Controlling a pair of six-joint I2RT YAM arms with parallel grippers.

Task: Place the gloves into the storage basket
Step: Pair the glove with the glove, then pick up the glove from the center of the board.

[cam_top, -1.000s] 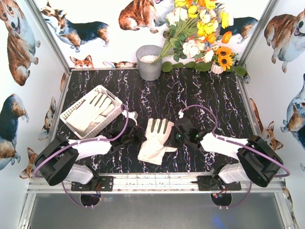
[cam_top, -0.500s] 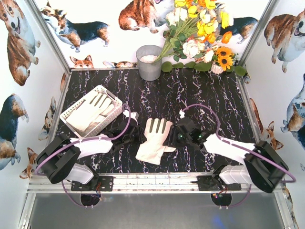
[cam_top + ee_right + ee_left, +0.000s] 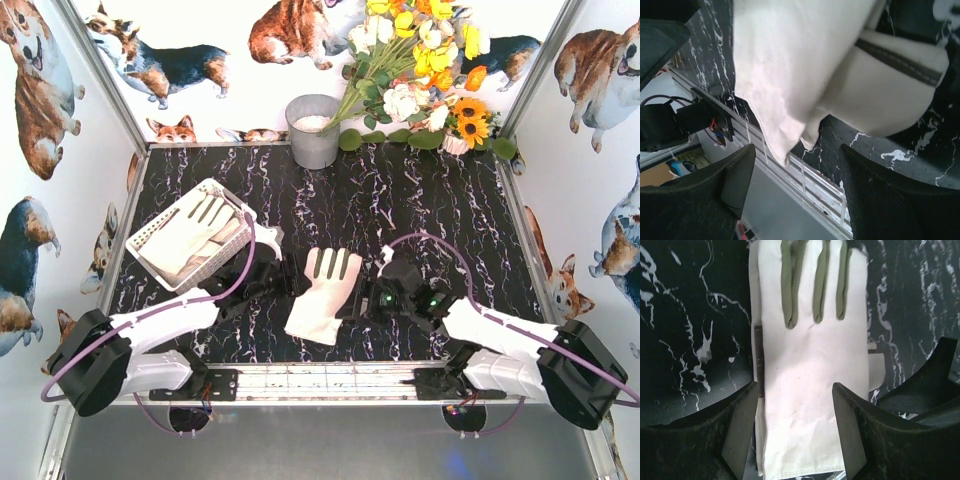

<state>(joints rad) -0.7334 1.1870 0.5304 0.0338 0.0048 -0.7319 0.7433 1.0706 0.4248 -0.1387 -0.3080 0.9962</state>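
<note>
Lying flat on the black marbled tabletop (image 3: 440,210), a cream-white work glove (image 3: 322,295) is resting near the front edge between the two arms. Its fingers are pointing toward the back wall and its cuff toward the arm bases. Olive-grey strips (image 3: 790,285) are showing along its fingers in the left wrist view, and a dark band is running down one side edge.

The left gripper (image 3: 285,282) is hovering just beside the glove's left edge. In its own camera its two fingers (image 3: 742,432) are standing apart with the cuff half of the glove lying between and beneath them, and they are not pinching the fabric.

The right gripper (image 3: 358,300) is sitting at the glove's right edge. Its fingers (image 3: 735,180) are likewise spread wide, and the cuff corner of the glove (image 3: 785,75) is showing just above the gap without being clamped. A folded part with a dark stripe (image 3: 900,65) is showing beside it; I cannot tell which part of the glove it is.

The white slotted storage basket (image 3: 165,212) is standing at the left of the table, set at an angle, well apart from the loose glove. It is holding more cream-white gloves (image 3: 195,232) inside, fingers pointing toward the back right.

A grey metal bucket (image 3: 313,132) is standing at the back edge, and a bunch of yellow, white and orange flowers (image 3: 420,60) is leaning beside it.
</note>
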